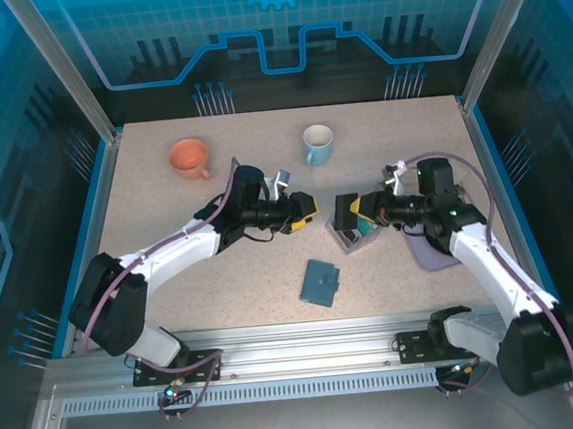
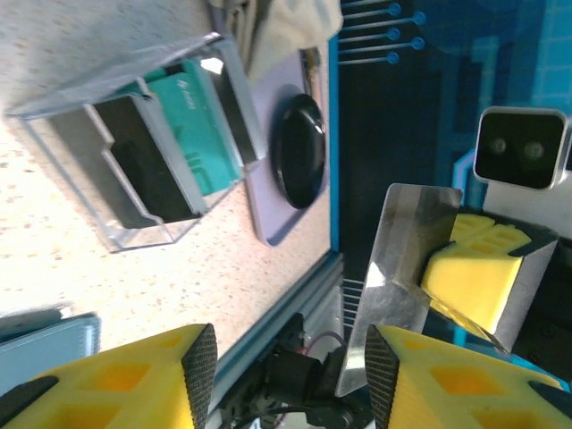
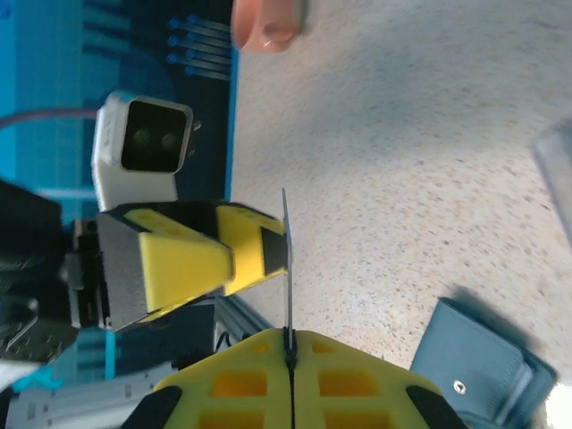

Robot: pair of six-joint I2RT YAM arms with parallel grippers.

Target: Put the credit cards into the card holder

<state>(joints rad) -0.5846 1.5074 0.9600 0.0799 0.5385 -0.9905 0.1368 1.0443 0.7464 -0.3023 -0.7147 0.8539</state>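
My right gripper (image 3: 289, 335) is shut on a thin silvery credit card (image 3: 288, 259), seen edge-on and standing up from its jaws. In the left wrist view that card (image 2: 407, 259) shows its flat face beside my left gripper (image 2: 290, 357), which is open with nothing between its pads. The left fingers are clear of the card. Both grippers (image 1: 309, 210) (image 1: 345, 212) face each other above the table's middle. The rack (image 2: 134, 179) still holds teal and dark cards (image 2: 192, 134). The teal-blue card holder (image 1: 320, 283) lies closed on the table in front of the grippers.
An orange mug (image 1: 190, 158) and a light blue mug (image 1: 317, 143) stand at the back. A lavender pad (image 2: 277, 214) with a black rounded object (image 2: 299, 147) lies to the right of the rack, under my right arm.
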